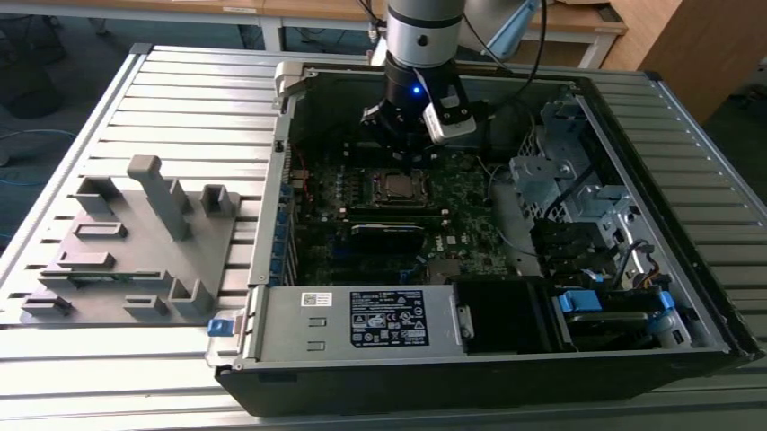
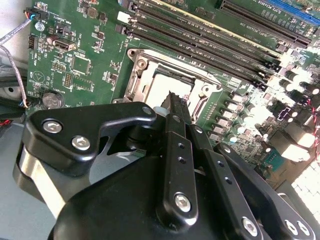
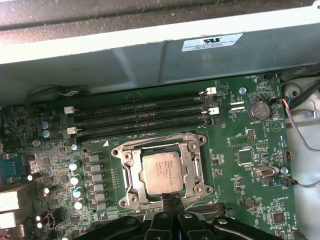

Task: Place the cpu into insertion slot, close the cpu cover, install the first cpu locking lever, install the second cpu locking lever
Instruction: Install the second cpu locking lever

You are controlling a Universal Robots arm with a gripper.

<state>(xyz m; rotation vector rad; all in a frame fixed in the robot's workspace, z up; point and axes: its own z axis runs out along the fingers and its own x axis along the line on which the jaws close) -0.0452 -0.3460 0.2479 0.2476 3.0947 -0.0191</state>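
One closed claw [image 3: 170,199] sits beside the cpu [image 3: 161,172] in the insertion slot [image 3: 130,175]

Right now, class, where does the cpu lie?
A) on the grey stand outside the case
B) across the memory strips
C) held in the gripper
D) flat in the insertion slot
D: in the first wrist view the cpu lies flat inside the insertion slot, its metal rim around it, with the gripper at the slot's edge.

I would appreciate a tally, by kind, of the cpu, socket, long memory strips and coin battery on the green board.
cpu: 1
insertion slot: 1
memory strips: 4
coin battery: 1
Total: 7
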